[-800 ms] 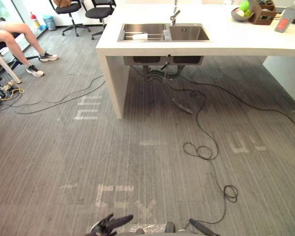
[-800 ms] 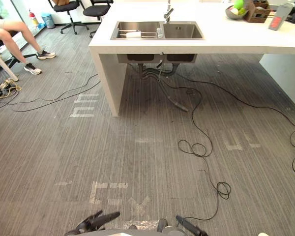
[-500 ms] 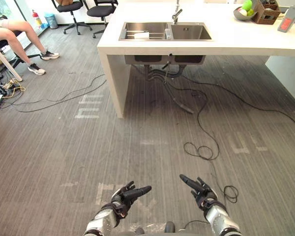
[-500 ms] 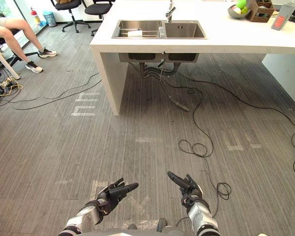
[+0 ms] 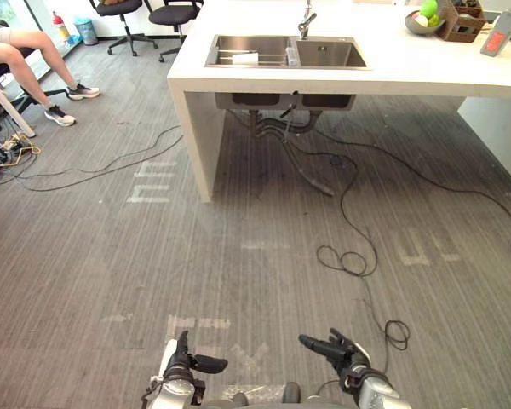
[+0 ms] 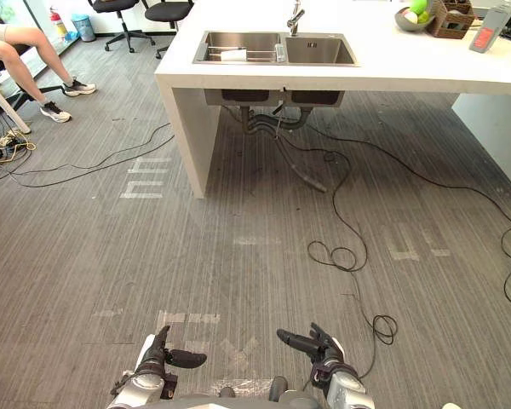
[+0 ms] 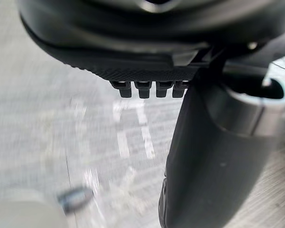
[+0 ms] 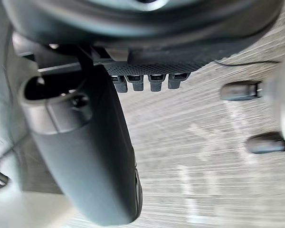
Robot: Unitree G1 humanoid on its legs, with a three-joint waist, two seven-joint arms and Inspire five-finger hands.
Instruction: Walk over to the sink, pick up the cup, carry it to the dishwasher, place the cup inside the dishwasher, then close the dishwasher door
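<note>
A white cup (image 5: 244,58) lies on a wire rack in the left basin of a steel double sink (image 5: 328,55), far ahead in a white counter (image 5: 426,75). Both my hands hang low over the grey floor, several steps short of the counter. My left hand (image 5: 184,365) is open and holds nothing, with its thumb pointing inward. My right hand (image 5: 339,350) is open too, its fingers stretched toward the left. The left wrist view shows that hand's straight fingers (image 7: 145,88) above the floor. In the right wrist view the fingers (image 8: 142,81) are likewise straight.
Black cables (image 5: 349,260) trail across the floor from under the sink. A faucet (image 5: 305,20) stands behind the basins. A fruit bowl (image 5: 419,24) and a basket (image 5: 456,20) sit on the counter's right. A seated person's legs (image 5: 32,51) and office chairs (image 5: 172,15) are at the far left.
Both hands came up into view after 0.8 s ago and have since sunk back toward the bottom edge. The left hand has turned its fingers upward. The camera shifted slightly.
</note>
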